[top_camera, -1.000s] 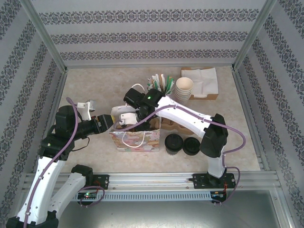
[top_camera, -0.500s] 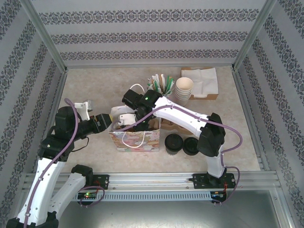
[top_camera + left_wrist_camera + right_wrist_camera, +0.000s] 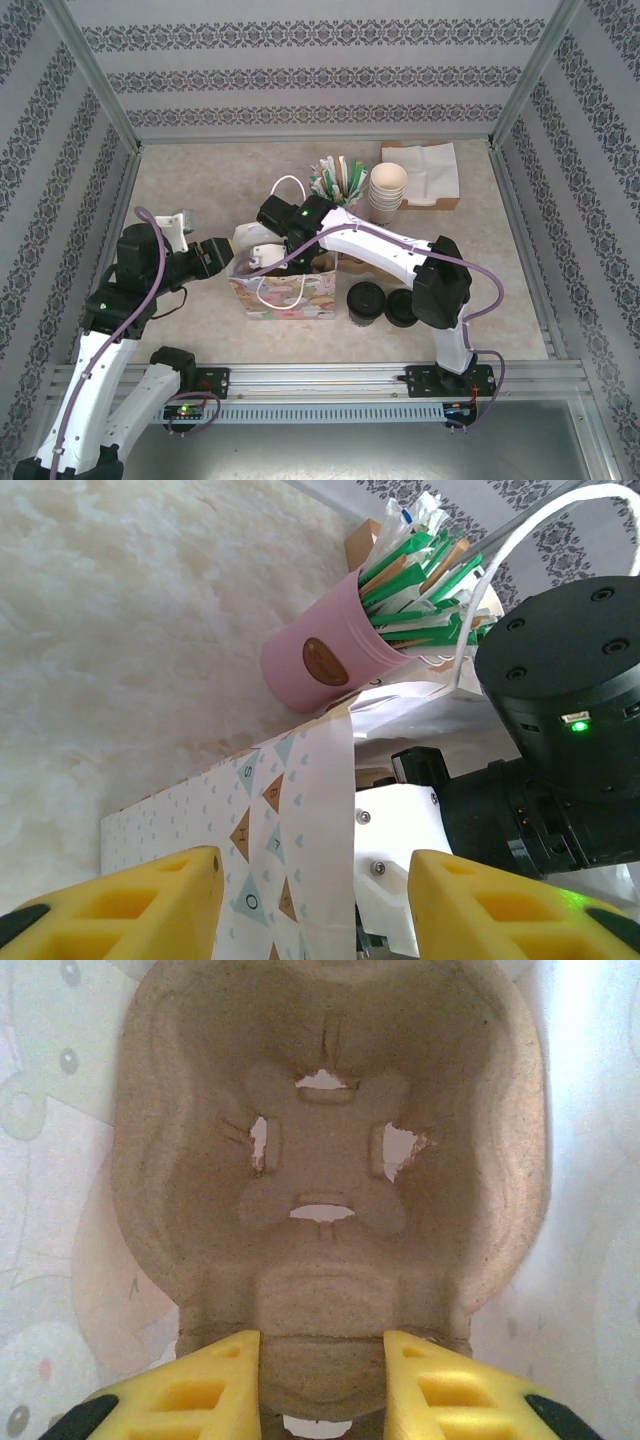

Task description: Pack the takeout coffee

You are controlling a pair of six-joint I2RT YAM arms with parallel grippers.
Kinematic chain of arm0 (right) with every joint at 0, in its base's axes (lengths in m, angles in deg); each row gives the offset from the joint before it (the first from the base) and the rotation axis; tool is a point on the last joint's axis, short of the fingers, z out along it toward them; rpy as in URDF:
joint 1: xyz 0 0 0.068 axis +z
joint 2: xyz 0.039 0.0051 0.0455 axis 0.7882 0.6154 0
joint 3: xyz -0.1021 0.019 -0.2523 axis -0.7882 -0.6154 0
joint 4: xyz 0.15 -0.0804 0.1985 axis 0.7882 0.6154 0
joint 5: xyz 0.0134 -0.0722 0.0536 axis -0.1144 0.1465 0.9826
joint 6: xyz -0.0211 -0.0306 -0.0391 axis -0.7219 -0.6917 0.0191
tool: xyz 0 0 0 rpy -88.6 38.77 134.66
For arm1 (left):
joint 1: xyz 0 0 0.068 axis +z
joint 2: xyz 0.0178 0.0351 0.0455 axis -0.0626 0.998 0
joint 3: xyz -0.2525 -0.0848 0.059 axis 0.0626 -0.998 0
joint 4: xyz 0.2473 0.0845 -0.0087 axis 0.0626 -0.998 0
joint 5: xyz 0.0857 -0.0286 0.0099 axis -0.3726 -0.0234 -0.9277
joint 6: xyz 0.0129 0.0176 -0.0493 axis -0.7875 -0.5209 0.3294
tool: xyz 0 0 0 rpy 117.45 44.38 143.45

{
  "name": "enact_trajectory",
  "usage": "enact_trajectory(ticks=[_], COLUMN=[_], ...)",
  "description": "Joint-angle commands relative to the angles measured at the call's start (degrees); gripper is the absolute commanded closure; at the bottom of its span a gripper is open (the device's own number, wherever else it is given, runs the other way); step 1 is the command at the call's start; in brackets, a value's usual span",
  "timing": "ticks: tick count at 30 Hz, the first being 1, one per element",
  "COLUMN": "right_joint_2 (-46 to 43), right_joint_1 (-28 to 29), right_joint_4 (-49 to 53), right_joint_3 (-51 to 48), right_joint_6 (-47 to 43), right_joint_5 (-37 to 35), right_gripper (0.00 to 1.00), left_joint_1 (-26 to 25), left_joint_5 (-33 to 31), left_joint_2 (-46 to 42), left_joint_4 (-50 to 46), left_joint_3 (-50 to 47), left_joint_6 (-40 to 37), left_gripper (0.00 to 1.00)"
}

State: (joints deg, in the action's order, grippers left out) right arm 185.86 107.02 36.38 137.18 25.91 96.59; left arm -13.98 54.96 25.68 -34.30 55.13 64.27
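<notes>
From above, the patterned paper bag [image 3: 290,295] stands open near the middle of the counter [image 3: 200,180]. The takeout coffee [image 3: 366,302], a cup under a black lid, stands on the counter just beside the bag at its 3 o'clock, outside it. A second black lid [image 3: 404,307] sits at the coffee's 3 o'clock, and whether a cup is under it is hard to tell. At the bag's 1 o'clock are a pink cup [image 3: 340,180] of sachets and sticks, a stack of lidless cups [image 3: 388,186] and napkins [image 3: 430,168]. The left arm [image 3: 125,290] reaches to the bag's 9 o'clock end. The right arm [image 3: 380,245] bends over the bag's mouth, its wrist covering most of the opening and hiding its jaws. In the left wrist view, the left gripper [image 3: 315,905] has its jaws partly apart astride the bag's upper edge, with a gap on each side of the paper, so nothing is pinched. The fingers are cut off by the bottom edge, and the right arm's black wrist blocks the bag's inside. In the right wrist view, the right gripper [image 3: 322,1380] is inside the bag, its jaws narrow and clamped on the near lobe of a moulded pulp carrier [image 3: 330,1160]. The carrier's sockets hold nothing, and its near rim is cut off at 6 o'clock.
</notes>
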Motion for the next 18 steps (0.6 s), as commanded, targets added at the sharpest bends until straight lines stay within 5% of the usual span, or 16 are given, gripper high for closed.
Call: enact_trajectory(ticks=[1, 18], right_joint_2=[0.9, -0.51], right_joint_1=[0.11, 1.3], right_joint_4=[-0.81, -3.21], right_joint_3=[-1.12, -4.63], right_joint_6=[0.96, 0.98], right_joint_5=[1.21, 0.68], right_gripper=[0.7, 0.71], left_joint_1=[0.44, 0.42], left_joint_5=[0.13, -0.6], left_joint_2=[0.5, 4.0], left_joint_4=[-0.05, 1.36], left_joint_3=[0.05, 0.27], left_joint_6=[-0.98, -1.94], left_gripper=[0.48, 0.47])
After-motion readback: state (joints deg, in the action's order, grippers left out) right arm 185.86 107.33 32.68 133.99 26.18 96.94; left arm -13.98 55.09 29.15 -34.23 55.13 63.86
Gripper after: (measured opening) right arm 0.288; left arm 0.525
